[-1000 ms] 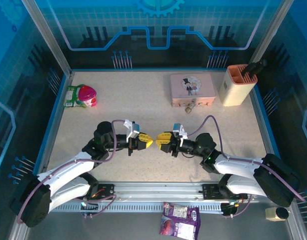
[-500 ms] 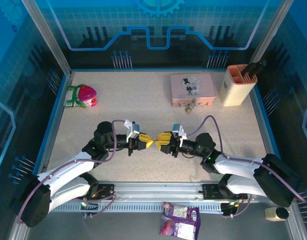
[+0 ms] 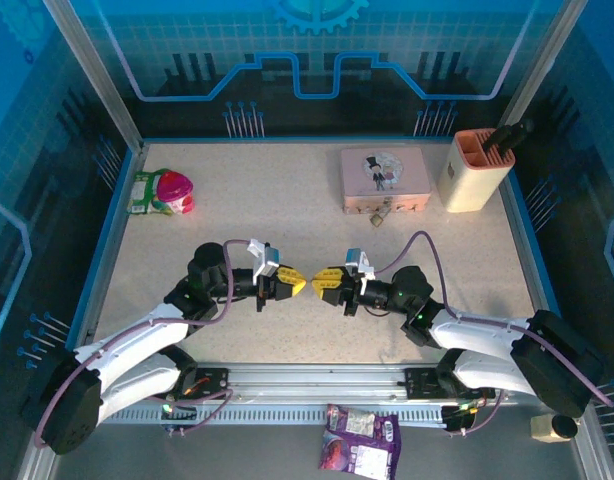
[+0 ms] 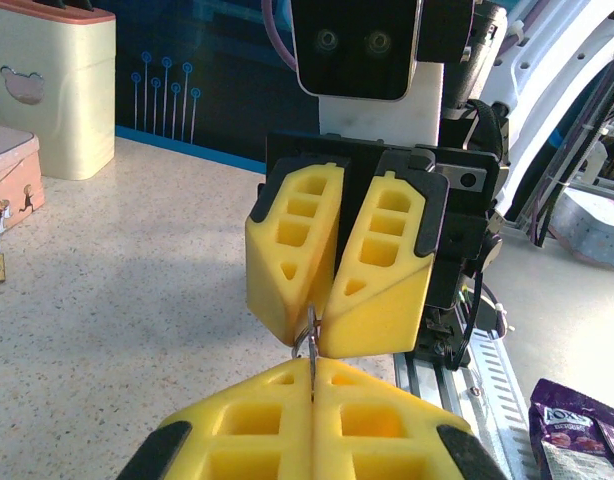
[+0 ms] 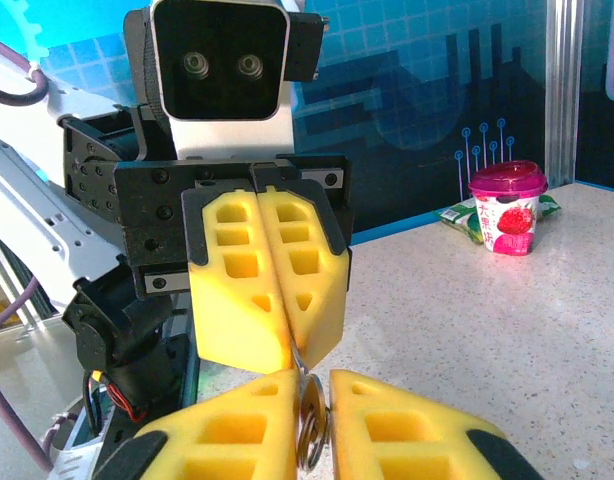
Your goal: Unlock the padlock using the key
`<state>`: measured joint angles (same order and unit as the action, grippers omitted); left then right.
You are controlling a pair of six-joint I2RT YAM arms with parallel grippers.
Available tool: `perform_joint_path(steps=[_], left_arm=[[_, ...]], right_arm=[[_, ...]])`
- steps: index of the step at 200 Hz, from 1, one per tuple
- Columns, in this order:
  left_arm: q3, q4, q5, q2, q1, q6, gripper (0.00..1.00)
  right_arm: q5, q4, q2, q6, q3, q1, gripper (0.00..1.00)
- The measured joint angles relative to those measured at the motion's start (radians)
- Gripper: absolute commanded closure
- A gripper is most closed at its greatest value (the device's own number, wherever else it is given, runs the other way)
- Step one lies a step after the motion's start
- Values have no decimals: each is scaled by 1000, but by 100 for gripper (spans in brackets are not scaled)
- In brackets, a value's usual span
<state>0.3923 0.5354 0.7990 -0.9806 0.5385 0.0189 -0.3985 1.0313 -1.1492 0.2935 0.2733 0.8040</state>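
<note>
Centre of the top view: left gripper (image 3: 299, 285) and right gripper (image 3: 318, 282) meet tip to tip, only the left jaws clenched on the key (image 5: 309, 415), the right still part open; padlock (image 3: 378, 213) touches the pink tin (image 3: 385, 178), upper right

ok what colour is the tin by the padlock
Pink tin, with cartoon figures on its lid; the top external view shows it best.

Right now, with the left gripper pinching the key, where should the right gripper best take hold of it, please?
Probably the ring end of the key that sticks out beyond the left gripper. Bring the right gripper in head-on from the opposite side, jaws on the ring's flat faces; the left covers the other end.
</note>
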Motion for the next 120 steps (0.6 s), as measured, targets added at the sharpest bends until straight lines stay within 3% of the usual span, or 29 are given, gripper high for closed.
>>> perform_joint_path(steps=[39, 120], left_arm=[[0, 0, 0, 0, 0, 0, 100], [0, 1, 3, 0, 0, 0, 100]], right_arm=[[-3, -4, 0, 0, 0, 0, 76], [-3, -18, 0, -5, 0, 0, 78]])
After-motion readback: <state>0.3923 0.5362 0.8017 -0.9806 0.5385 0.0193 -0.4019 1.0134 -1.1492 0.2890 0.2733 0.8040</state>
